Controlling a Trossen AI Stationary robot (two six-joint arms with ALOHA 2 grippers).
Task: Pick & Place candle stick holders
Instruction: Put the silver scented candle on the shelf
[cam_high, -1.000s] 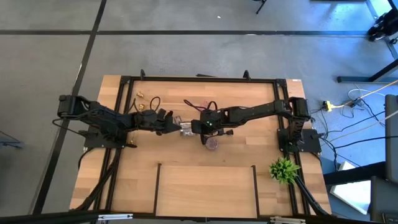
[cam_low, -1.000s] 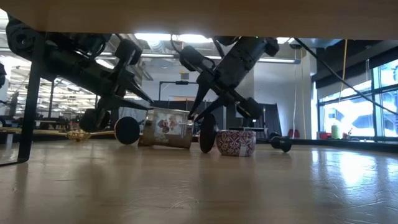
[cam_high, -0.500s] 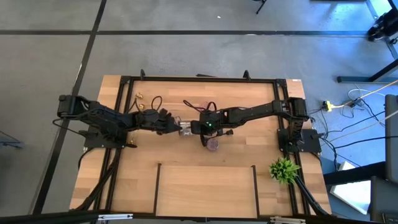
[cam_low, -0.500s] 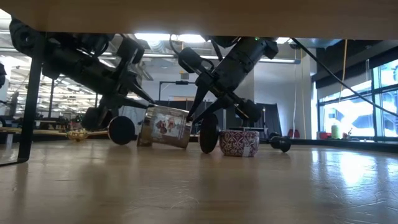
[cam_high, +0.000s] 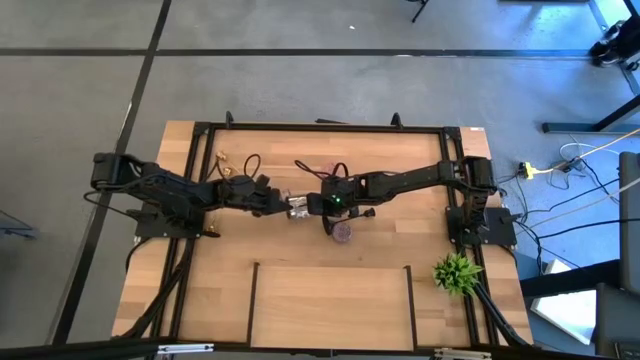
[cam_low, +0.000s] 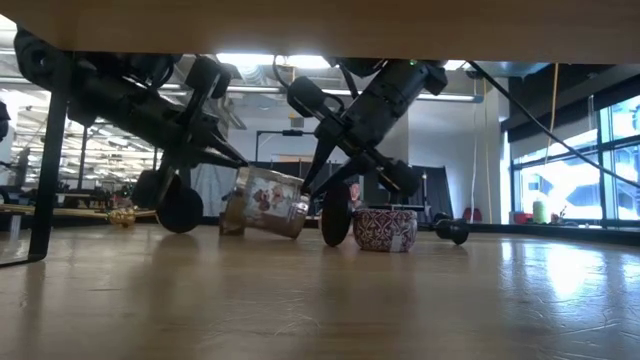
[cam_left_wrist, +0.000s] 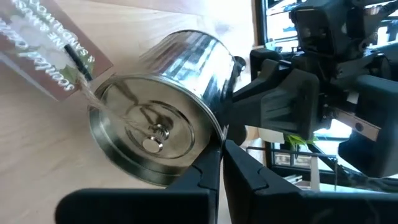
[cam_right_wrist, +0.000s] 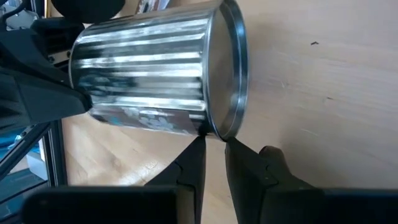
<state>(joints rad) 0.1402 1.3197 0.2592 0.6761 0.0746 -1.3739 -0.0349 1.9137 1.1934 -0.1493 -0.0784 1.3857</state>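
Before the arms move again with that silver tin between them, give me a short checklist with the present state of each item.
1. Right hand pinches the rim of the silver holder: ok.
2. Left hand pinches the opposite rim: ok, fingers shut on the thin edge.
3. Silver holder level: not ok, it hangs tilted in the low view.
4. Silver holder clear of the tabletop: cannot tell.
5. Pink holder out of the way: not ok, it stands close beside the right hand.
6. Green plant clear of both arms: ok.
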